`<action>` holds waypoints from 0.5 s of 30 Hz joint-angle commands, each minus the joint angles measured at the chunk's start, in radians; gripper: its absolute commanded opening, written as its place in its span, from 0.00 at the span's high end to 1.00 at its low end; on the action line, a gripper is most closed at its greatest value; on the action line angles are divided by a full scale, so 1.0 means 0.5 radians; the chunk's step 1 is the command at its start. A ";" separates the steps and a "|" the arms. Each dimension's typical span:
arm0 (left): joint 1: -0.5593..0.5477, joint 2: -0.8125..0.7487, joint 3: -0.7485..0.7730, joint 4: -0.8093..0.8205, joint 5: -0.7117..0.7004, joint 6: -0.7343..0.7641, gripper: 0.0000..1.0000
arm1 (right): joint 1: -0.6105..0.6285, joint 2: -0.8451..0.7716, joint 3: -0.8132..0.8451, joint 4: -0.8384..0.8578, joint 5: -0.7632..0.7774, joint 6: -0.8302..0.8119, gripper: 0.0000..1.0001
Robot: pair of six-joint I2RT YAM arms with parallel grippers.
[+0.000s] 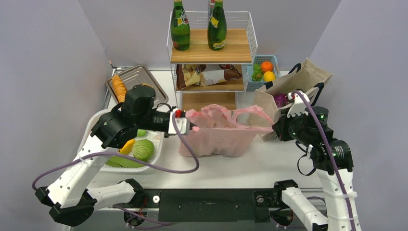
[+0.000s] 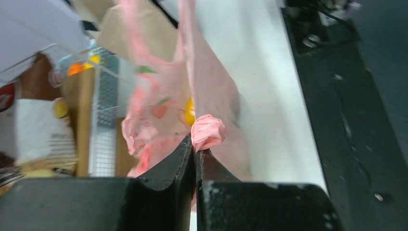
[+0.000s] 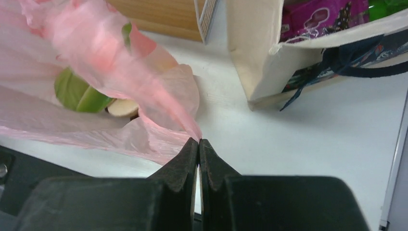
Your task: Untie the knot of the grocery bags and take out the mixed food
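Note:
The pink grocery bag (image 1: 219, 134) stands in the middle of the table, its top stretched wide between both grippers. My left gripper (image 1: 191, 127) is shut on a bunched pink handle end (image 2: 208, 133) at the bag's left side. My right gripper (image 1: 275, 129) is shut on the other pink handle (image 3: 163, 103) at the bag's right side. No tied knot shows between them. Through the plastic I see a yellow item (image 2: 189, 111), a green vegetable (image 3: 77, 94) and a tan mushroom (image 3: 122, 108).
A white tub (image 1: 91, 130) with green and yellow vegetables sits at the left. A beige canvas tote (image 1: 288, 89) stands just behind my right gripper. A wire shelf (image 1: 211, 53) with green bottles and snack packets stands behind the bag, beside a metal tray (image 1: 139, 77) and a fruit basket (image 1: 262, 70).

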 commanded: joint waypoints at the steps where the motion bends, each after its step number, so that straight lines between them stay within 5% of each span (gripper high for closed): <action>1: -0.061 -0.087 -0.087 -0.674 0.136 0.525 1.00 | -0.006 0.051 0.028 -0.275 0.163 -0.341 1.00; 2: -0.131 -0.105 -0.187 -0.763 0.086 0.561 1.00 | 0.000 0.120 0.048 -0.328 0.119 -0.372 0.97; 7: -0.409 -0.320 -0.587 -0.568 -0.134 0.546 1.00 | 0.119 0.255 0.256 -0.257 -0.049 -0.513 0.38; 15: -0.575 -0.431 -0.819 -0.397 -0.264 0.500 1.00 | 0.861 0.466 0.548 0.084 0.315 -0.502 0.29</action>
